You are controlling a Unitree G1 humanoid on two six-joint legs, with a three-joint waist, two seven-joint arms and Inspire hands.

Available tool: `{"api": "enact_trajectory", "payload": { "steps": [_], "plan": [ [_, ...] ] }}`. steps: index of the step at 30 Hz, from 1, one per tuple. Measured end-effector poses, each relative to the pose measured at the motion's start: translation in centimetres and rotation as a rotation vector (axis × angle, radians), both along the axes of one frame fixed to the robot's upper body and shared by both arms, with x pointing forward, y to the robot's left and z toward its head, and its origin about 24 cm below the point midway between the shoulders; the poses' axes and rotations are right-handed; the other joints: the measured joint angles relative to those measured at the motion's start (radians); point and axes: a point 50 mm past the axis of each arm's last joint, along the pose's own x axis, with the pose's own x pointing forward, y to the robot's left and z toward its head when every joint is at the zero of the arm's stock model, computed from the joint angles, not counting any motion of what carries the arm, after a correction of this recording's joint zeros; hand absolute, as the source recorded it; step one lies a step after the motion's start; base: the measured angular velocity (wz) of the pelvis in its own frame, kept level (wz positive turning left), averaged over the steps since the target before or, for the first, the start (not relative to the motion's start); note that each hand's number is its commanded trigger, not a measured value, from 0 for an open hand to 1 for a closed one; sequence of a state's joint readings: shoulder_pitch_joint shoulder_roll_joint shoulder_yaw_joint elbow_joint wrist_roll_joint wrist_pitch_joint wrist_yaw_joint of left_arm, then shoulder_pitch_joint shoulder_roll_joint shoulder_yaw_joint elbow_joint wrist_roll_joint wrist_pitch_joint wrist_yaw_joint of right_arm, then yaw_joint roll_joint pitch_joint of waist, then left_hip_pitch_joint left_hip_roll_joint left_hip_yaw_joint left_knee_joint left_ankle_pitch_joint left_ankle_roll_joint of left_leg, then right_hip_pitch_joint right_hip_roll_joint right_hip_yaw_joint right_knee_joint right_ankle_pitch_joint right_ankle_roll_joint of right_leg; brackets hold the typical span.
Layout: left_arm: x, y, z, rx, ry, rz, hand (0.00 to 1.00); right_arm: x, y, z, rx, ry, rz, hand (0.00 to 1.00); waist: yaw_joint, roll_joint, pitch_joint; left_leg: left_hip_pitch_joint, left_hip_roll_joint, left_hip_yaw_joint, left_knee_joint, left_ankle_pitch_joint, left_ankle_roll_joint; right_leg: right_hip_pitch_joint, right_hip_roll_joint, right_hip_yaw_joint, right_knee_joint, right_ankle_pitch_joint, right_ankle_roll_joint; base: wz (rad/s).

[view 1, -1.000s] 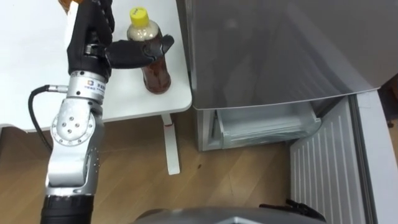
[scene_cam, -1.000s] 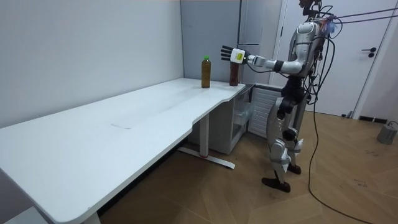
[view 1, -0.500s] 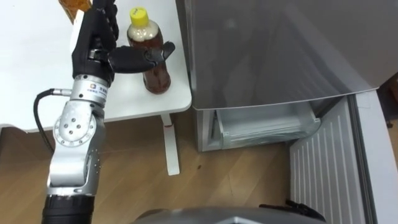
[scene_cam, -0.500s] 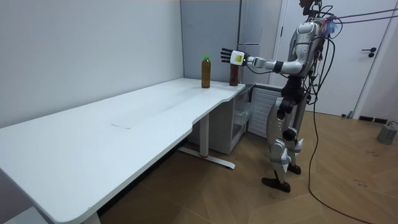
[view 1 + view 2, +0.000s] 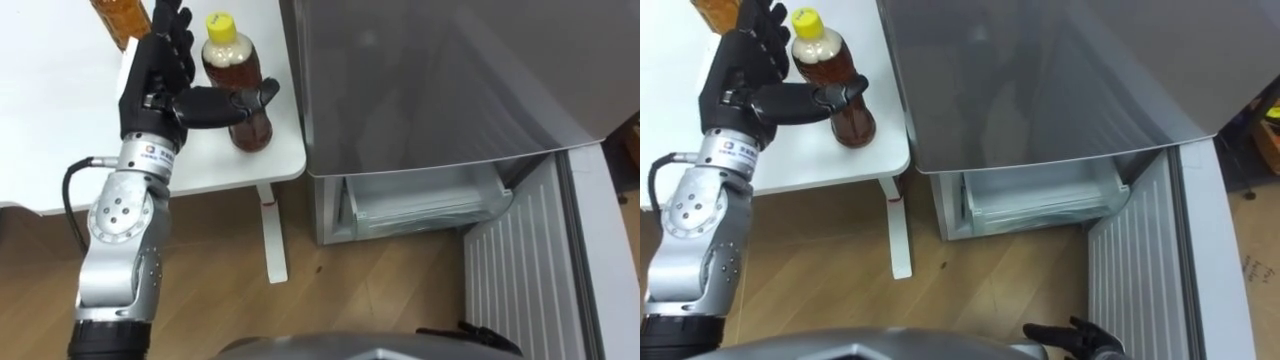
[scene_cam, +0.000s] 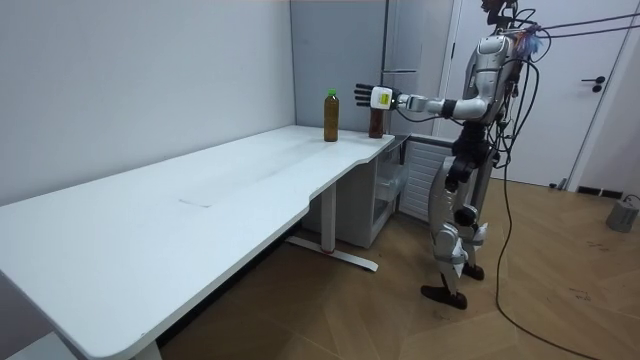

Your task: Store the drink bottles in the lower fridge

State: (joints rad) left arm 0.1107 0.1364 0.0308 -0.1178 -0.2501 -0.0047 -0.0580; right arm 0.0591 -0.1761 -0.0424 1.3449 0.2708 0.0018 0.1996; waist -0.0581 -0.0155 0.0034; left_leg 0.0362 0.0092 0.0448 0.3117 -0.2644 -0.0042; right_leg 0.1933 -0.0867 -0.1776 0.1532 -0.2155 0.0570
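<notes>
Left hand (image 5: 150, 85) is open, fingers straight and thumb reaching across the near side of the upright yellow-capped bottle (image 5: 238, 72). The bottle stands just right of the palm on the table's (image 5: 215, 168) right corner. Further right and lower down, the lower fridge (image 5: 430, 205) stands open.

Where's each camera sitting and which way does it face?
Left eye view: on the head, looking down at the table corner, bottle and fridge; the open left hand shows.
Right eye view: beside it, same look down; the right hand shows at the bottom edge.
Room view: off in the room, looking along the table at the whole robot.
Both eye views share the bottle and the open lower drawer.
</notes>
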Motion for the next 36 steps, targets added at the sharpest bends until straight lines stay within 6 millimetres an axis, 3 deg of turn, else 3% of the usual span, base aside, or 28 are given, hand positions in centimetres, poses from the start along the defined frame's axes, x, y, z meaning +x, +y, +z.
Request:
{"api": "enact_trajectory", "payload": {
  "steps": [8, 22, 29, 36],
  "plan": [
    [0.0, 0.3, -0.2, -0.011, 0.016, 0.002, 0.0, 0.5, 0.0, 0.1, 0.0, -0.019, 0.005, 0.0, -0.021, 0.005, 0.0018, -0.007, 0.0, -0.001, -0.005, 0.0, 0.0, -0.002, 0.0, -0.001, 0.0, 0.0, 0.0, 0.0],
    [0.0, 0.0, -0.7, -0.011, 0.048, -0.018, 0.0, 0.3, 0.0, 0.1, 0.002, -0.009, 0.003, 0.0, -0.023, 0.005, 0.0025, -0.007, 0.0, 0.0, 0.005, 0.0, 0.0, -0.003, 0.0, 0.0, 0.0, 0.0, 0.0, 0.0],
    [-0.2, 0.2, -2.4, -0.009, 0.135, -0.01, 0.0, 0.5, 0.0, 0.1, 0.001, -0.022, 0.008, 0.0, -0.026, 0.007, 0.0024, -0.009, 0.001, 0.001, -0.005, 0.0, 0.0, -0.003, 0.0, 0.0, 0.001, 0.0, 0.0, 0.0],
    [0.2, 0.2, -2.0, -0.008, 0.121, -0.013, 0.0, 0.4, 0.0, 0.1, -0.001, -0.014, 0.007, 0.0, -0.026, 0.009, 0.0018, -0.006, 0.001, 0.001, 0.006, 0.0, 0.0, -0.003, 0.0, 0.001, 0.0, 0.0, 0.0, 0.0]
  ]
}}
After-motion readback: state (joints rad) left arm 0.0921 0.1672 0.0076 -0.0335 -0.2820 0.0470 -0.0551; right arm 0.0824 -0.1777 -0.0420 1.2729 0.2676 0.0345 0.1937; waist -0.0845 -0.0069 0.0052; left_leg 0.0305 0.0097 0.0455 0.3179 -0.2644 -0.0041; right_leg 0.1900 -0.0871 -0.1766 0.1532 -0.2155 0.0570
